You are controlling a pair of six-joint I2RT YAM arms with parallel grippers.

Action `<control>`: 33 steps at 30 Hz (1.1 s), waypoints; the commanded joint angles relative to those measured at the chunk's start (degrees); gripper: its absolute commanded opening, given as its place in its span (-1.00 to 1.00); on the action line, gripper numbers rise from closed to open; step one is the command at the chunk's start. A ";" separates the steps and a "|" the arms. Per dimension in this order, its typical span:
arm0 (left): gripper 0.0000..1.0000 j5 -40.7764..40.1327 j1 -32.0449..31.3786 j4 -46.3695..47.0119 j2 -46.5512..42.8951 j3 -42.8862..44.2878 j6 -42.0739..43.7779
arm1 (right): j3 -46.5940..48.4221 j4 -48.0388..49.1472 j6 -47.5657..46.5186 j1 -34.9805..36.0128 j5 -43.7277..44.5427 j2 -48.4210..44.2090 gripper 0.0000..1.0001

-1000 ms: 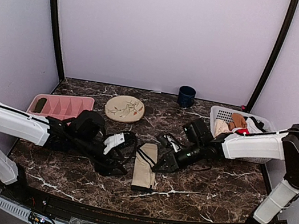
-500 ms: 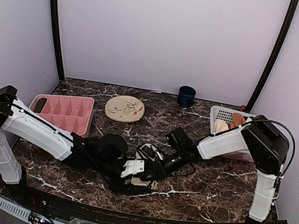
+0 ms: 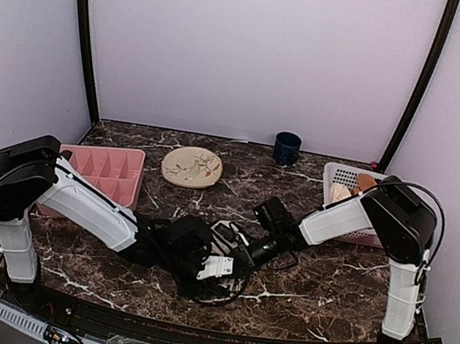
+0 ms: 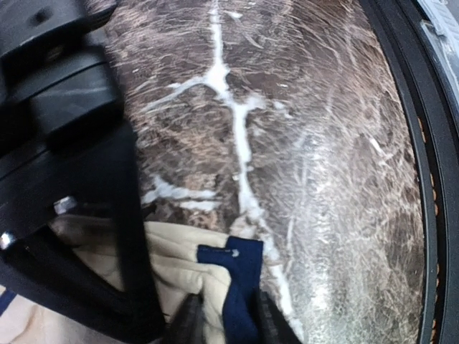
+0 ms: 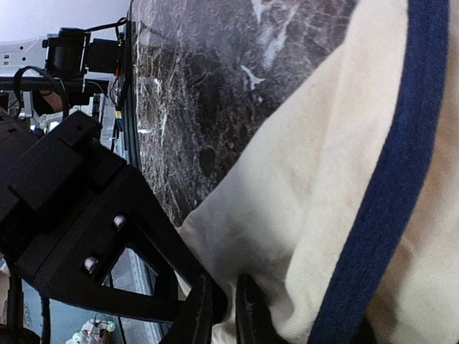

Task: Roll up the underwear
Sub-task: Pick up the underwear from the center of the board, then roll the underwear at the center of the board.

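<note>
The underwear is cream fabric with dark trim. In the top view both arms almost wholly hide it at the table's near middle. My left gripper [image 3: 209,281] is closing on its near end: in the left wrist view the fingertips [image 4: 192,324] stand apart around the trimmed corner of the underwear [image 4: 176,259]. My right gripper [image 3: 239,257] comes in from the right, close against the left one. In the right wrist view its gripper [image 5: 219,315] is slightly open at a fold of the underwear [image 5: 315,179], with the left gripper's black body [image 5: 79,208] beside it.
A pink divided tray [image 3: 97,168] lies at the left. A round patterned plate [image 3: 193,166] and a dark cup [image 3: 287,147] sit behind. A white basket [image 3: 347,177] with garments stands at the right. The table's black front rim [image 4: 423,179] is near the left gripper.
Both grippers have come together over the folded underwear strip and the left one is closing on its near end. The left arm swung right and forward; the strip, plainly visible a second ago, is now covered.
</note>
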 commanded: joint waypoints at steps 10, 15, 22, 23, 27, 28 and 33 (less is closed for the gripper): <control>-1.00 27.15 4.42 -14.42 1.71 0.91 -13.91 | -14.86 12.25 -4.61 0.66 16.33 -19.43 -0.37; -1.00 40.67 10.18 -15.86 7.51 4.10 -18.16 | -25.36 15.57 -9.34 1.10 23.49 -31.94 -0.29; -1.00 46.55 13.33 -20.26 13.17 9.44 -19.57 | -34.56 19.19 -11.11 6.32 31.00 -42.99 -0.20; -1.00 47.13 13.39 -20.91 13.91 10.27 -19.71 | -34.76 19.08 -12.03 7.60 32.34 -43.76 -0.18; -1.00 48.17 13.73 -22.73 16.35 12.36 -20.55 | -33.95 18.10 -16.13 13.22 38.00 -43.79 -0.10; -1.00 48.10 13.82 -22.99 16.73 12.66 -20.65 | -33.33 17.79 -17.12 14.45 38.88 -42.99 -0.09; -1.00 48.53 13.93 -23.59 17.87 12.99 -20.96 | -29.11 17.52 -21.05 19.17 41.01 -35.90 -0.07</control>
